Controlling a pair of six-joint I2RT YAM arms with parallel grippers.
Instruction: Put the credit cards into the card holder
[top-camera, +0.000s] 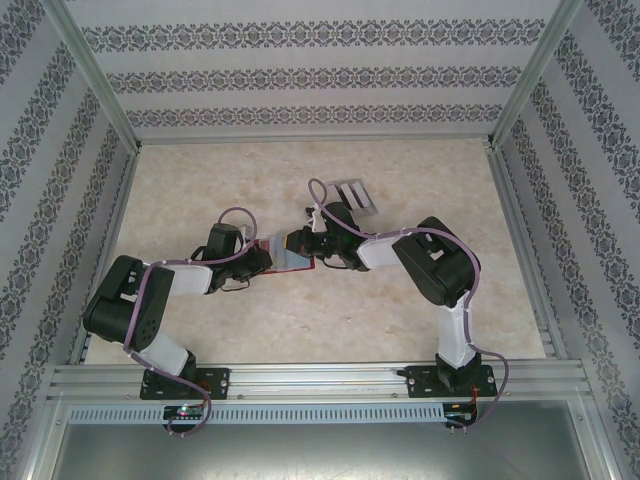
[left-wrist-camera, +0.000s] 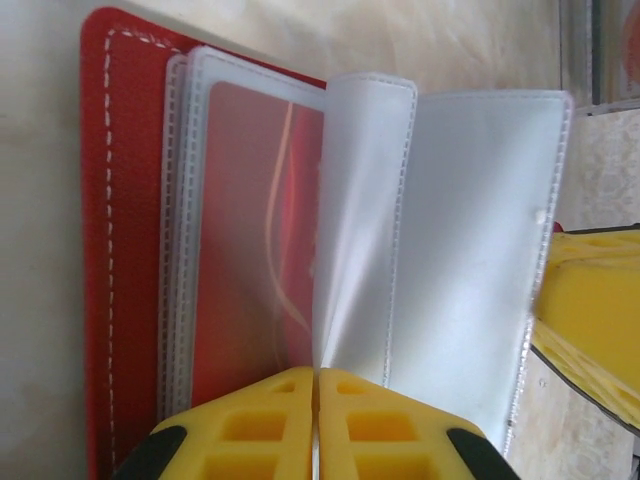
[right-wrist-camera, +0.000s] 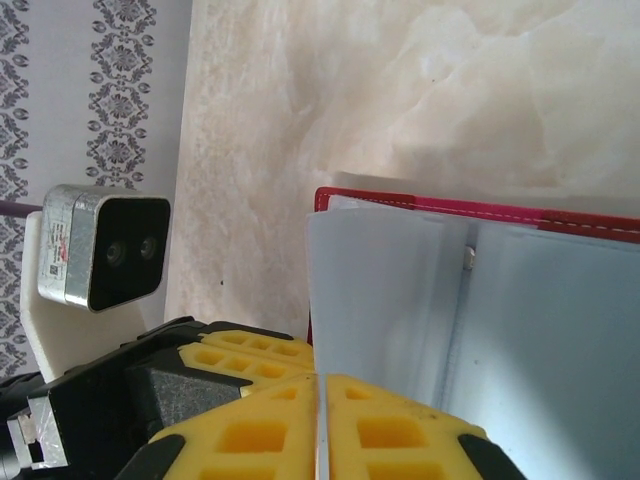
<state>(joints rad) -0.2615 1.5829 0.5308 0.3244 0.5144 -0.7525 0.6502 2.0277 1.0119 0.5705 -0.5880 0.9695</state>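
- In the top view, the left gripper (top-camera: 267, 258) and the right gripper (top-camera: 296, 243) cover most of the card holder (top-camera: 285, 256); we cannot make out its cards there.
- From the left wrist, yellow fingers (left-wrist-camera: 250, 430) hide the holder's lower edge, and the red card (left-wrist-camera: 250, 250) looks hazy behind its clear sleeve (left-wrist-camera: 215, 75).
- From the right wrist, the holder runs off the right edge; we cannot tell whether the pads (right-wrist-camera: 400, 430) pinch the front sleeve (right-wrist-camera: 370, 290).
- The right arm partly hides the slotted stand (top-camera: 357, 193).

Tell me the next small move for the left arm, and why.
I'd probably ease the pinched clear sleeve over onto the red card. The left gripper is shut on that sleeve of the card holder, holding it upright; the red card already sits in the pocket beside it, and the sleeve on the other side looks empty.
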